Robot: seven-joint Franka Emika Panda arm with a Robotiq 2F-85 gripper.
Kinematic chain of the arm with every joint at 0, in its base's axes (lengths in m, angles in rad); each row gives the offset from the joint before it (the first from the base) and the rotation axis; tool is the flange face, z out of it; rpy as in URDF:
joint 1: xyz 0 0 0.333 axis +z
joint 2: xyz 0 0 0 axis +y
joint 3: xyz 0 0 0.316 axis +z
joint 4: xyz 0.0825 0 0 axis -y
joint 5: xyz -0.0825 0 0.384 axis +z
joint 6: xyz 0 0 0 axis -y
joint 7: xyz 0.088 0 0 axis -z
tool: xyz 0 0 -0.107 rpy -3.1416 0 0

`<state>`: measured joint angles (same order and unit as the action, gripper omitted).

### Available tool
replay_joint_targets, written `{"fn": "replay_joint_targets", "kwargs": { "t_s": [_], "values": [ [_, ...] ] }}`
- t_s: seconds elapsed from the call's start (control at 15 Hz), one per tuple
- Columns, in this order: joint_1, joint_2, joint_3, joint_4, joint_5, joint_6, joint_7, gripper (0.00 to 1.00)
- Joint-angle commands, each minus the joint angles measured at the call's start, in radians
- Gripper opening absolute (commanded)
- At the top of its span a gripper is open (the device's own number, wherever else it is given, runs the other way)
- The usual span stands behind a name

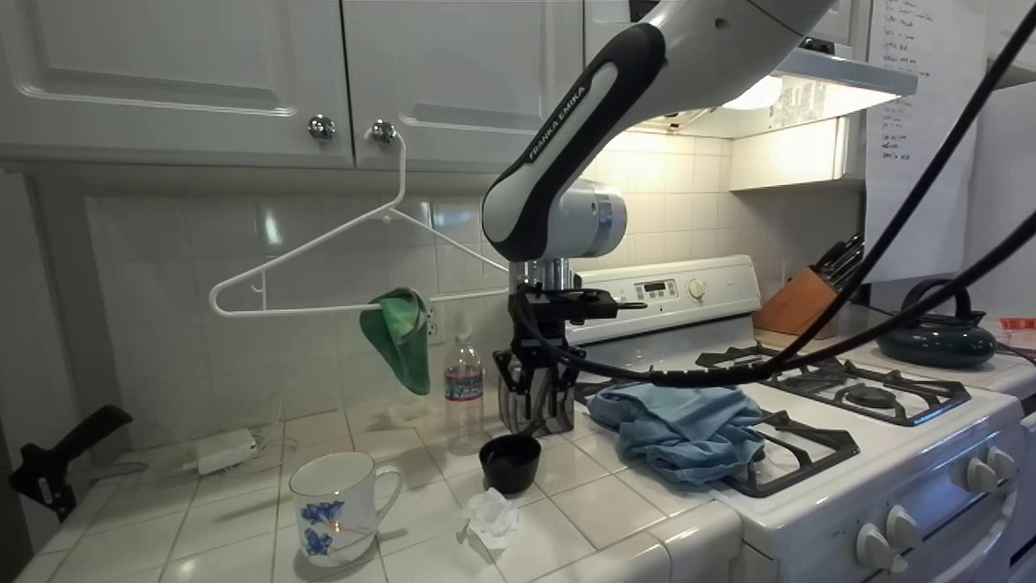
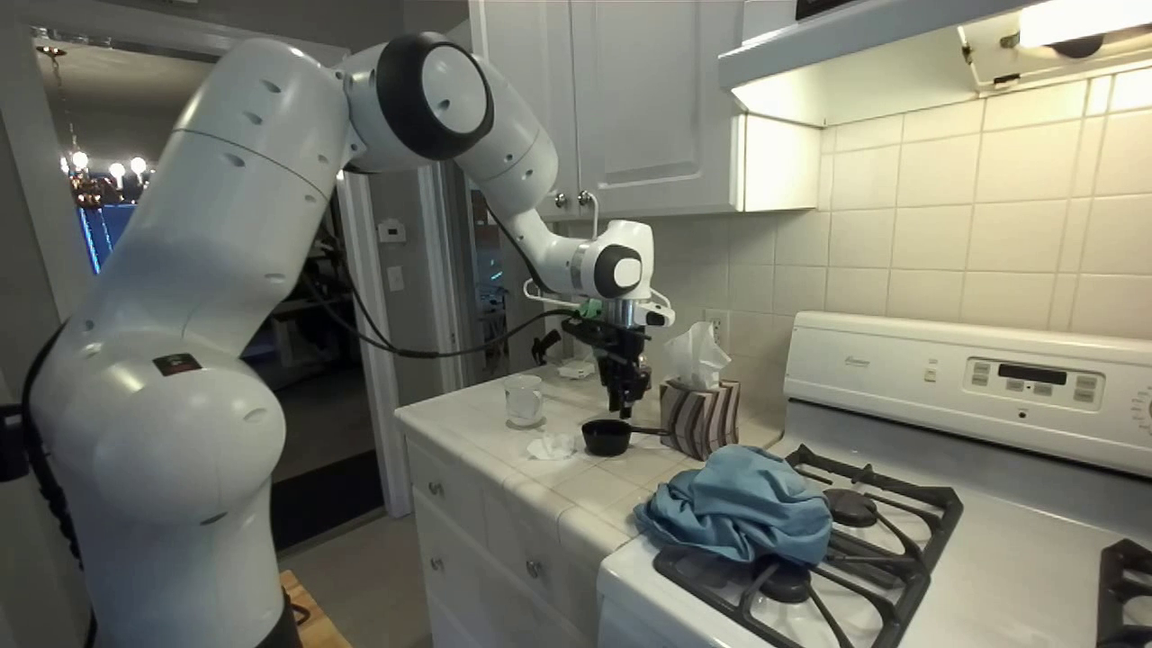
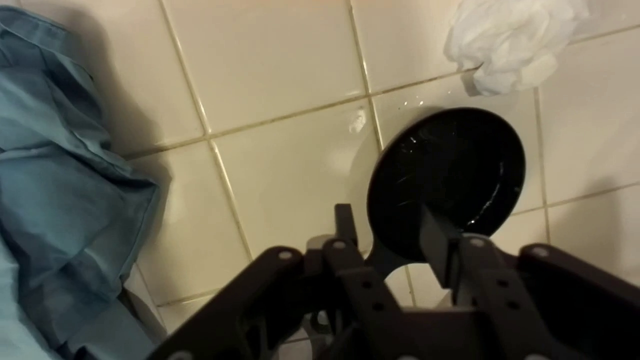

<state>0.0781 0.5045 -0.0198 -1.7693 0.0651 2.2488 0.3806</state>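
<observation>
Saucepan (image 3: 450,170), small and black, sits upright on the tiled countertop (image 3: 285,175) just below the gripper (image 3: 388,225), whose fingers (image 3: 345,225) stand spread apart. Its slim handle (image 2: 650,431) runs under them; whether they touch it cannot be told. Inside, it is round and dark, marked with glossy streaks; outside, it tapers toward the base. Crumpled white tissue (image 3: 515,45) lies near it.

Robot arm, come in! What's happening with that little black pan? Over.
Gripper open, nothing held, over the handle. Small black pan on tiled counter. Tissue box near the handle, possibly in the way.
</observation>
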Motion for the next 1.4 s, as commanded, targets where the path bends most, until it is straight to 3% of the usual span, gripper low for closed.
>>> {"fn": "replay_joint_targets", "kwargs": {
  "t_s": [0.0, 0.13, 0.2, 0.27, 0.53, 1.33],
  "values": [
    [-0.047, -0.027, 0.012, -0.025, 0.064, -0.035, -0.074, 0.08],
    [-0.065, -0.010, 0.004, 0.002, 0.067, -0.067, -0.101, 0.00],
    [-0.079, 0.009, 0.008, 0.029, 0.080, -0.104, -0.121, 0.00],
    [-0.053, 0.000, -0.006, 0.002, 0.048, -0.052, -0.079, 0.00],
    [-0.056, 0.001, -0.009, 0.003, 0.049, -0.059, -0.083, 0.01],
    [-0.042, 0.134, -0.060, 0.015, -0.113, 0.377, -0.224, 0.00]
  ]
}}
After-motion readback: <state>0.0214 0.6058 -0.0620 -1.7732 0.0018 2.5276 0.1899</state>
